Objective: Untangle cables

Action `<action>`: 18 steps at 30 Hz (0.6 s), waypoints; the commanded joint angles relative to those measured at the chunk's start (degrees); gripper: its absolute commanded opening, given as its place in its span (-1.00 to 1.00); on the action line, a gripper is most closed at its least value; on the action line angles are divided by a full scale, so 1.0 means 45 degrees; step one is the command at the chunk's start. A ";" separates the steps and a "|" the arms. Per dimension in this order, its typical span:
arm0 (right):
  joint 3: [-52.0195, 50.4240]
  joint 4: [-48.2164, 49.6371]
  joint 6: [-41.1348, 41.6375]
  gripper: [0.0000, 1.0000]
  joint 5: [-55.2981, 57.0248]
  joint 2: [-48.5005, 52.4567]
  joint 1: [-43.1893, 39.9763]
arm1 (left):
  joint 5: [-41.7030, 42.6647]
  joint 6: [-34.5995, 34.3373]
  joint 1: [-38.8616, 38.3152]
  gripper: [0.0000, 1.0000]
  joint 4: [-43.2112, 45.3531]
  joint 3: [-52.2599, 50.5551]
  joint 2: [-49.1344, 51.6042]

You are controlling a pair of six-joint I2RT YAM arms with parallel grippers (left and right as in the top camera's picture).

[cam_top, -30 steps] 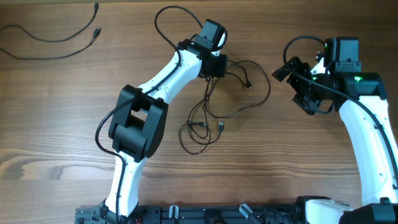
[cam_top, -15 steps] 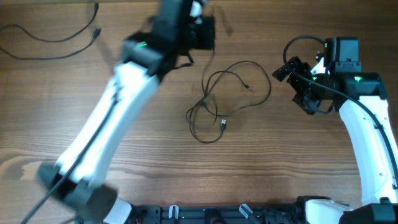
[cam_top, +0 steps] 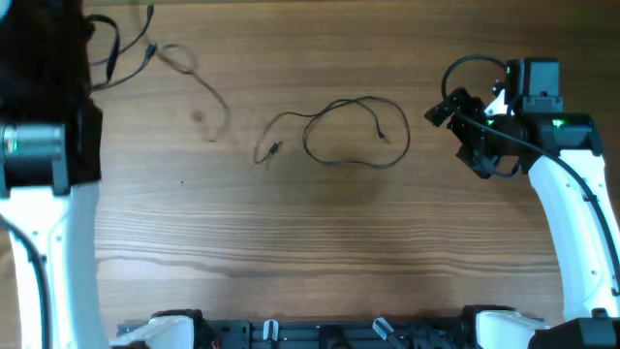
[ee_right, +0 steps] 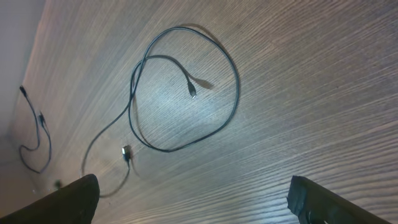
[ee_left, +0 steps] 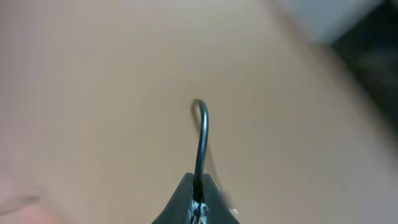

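One thin black cable (cam_top: 341, 159) lies in a loose loop at mid-table, its plugs at the left (cam_top: 273, 149) and inside the loop. It also shows in the right wrist view (ee_right: 233, 93). My left gripper (ee_left: 198, 191) is shut on another thin black cable (ee_left: 203, 134), which curves up from the jaws. In the overhead view the left arm (cam_top: 39, 155) is raised at the far left, and a faint blurred strand (cam_top: 199, 82) trails from it. My right gripper (ee_right: 193, 199) is open and empty, above the table right of the loop; it also shows in the overhead view (cam_top: 475, 145).
Further thin black cable (cam_top: 147, 47) lies at the table's top left, also seen far left in the right wrist view (ee_right: 34, 140). The right arm's own thicker cable (cam_top: 465, 66) arcs above its wrist.
My left arm has swung from mid-table to the far left and risen, pulling one cable out of the tangle. The cable left behind has settled into a single loose loop. The right arm has not moved.
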 commanded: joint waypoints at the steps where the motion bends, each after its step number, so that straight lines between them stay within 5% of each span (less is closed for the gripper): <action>1: 0.0083 0.0000 0.0068 0.99 0.0214 -0.0180 -0.0015 | -0.4867 0.2594 0.1263 -0.92 -0.1307 -0.0083 0.1545; 6: 0.0083 0.0000 0.0068 0.99 0.0214 -0.0180 -0.0015 | -0.5217 0.2472 0.2093 -0.92 -0.4226 -0.0083 0.3279; 10: 0.0083 0.0000 0.0073 0.99 0.0214 -0.0180 -0.0015 | -0.5848 -0.1171 0.2511 -0.92 -0.8500 -0.0083 0.4269; 12: 0.0083 0.0000 0.0068 0.99 0.0214 -0.0180 -0.0015 | -0.4065 -0.3128 0.2497 -0.92 -1.0681 -0.0083 0.4600; 14: 0.0083 0.0000 0.0073 0.99 0.0214 -0.0180 -0.0015 | -0.0733 -0.2788 0.2336 -0.92 -1.1162 -0.0107 0.4692; 16: 0.0083 0.0000 0.0073 0.99 0.0214 -0.0180 -0.0019 | 0.2268 -0.0729 0.1758 -0.92 -1.0943 -0.0107 0.4687; 18: 0.0083 0.0000 0.0073 0.99 0.0214 -0.0180 -0.0019 | 0.2477 0.0257 0.0879 -0.92 -1.0967 -0.0107 0.4692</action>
